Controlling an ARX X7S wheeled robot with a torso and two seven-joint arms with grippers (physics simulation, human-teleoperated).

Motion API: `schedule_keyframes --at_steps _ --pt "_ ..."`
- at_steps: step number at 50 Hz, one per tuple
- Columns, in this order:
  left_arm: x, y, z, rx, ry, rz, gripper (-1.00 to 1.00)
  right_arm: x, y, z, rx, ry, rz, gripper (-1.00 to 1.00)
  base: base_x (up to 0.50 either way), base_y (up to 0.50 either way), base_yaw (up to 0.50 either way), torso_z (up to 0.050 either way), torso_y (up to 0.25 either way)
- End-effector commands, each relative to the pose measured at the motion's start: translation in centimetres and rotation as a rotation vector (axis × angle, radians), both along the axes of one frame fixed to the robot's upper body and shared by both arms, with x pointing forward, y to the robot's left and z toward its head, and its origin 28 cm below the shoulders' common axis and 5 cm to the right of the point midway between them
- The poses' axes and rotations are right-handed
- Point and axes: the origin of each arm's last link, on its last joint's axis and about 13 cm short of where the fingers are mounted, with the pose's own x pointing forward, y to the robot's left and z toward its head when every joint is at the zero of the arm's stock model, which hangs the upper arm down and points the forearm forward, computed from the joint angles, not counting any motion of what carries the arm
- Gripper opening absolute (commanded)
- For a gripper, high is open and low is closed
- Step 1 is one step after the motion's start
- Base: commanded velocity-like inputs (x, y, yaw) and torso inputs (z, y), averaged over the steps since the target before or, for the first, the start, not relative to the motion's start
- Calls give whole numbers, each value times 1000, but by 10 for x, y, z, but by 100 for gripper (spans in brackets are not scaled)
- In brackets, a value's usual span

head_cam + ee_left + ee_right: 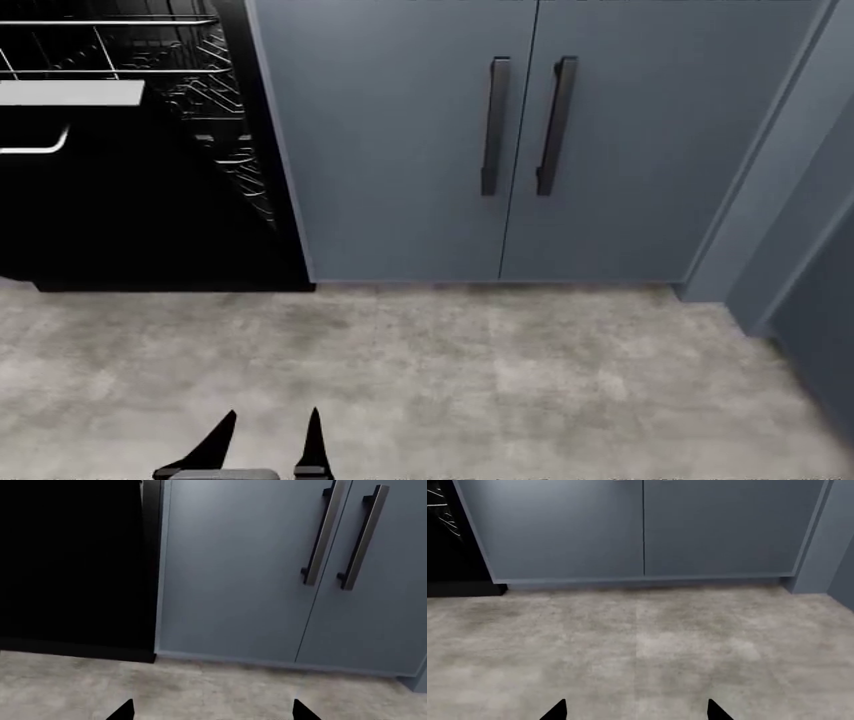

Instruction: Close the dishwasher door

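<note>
The dishwasher door (120, 200) is a glossy black panel at the left of the head view. It stands open, with its silver-grey edge strip (74, 93) and thin silver bar handle (38, 148) showing, and wire racks (200, 60) visible behind it. The black dishwasher front also fills one side of the left wrist view (67, 565) and shows at the edge of the right wrist view (454, 555). My left gripper (263, 445) is open and empty, low over the floor and well short of the door; it also shows in its own view (213, 710). My right gripper (636, 710) is open and empty, facing the cabinets.
Two blue-grey cabinet doors (400, 150) with black bar handles (495, 125) stand to the right of the dishwasher. A blue-grey side panel (774, 200) juts out at the far right. The grey stone floor (507, 380) stretches in front of them.
</note>
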Motion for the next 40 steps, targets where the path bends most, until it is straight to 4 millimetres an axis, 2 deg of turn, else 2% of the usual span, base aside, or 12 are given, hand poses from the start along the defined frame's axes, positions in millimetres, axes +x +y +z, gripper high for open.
schedule_keyframes --at_steps 1,36,40 --pt "1 0 1 -1 0 0 100 0 0 0 -1 1 0 100 0 0 0 -50 43" --pt "2 -1 6 -28 -21 -11 100 0 0 0 0 -11 4 100 0 0 0 -50 44" --pt "0 -2 11 -26 -26 -13 100 0 0 0 -1 -19 10 100 0 0 0 -11 21"
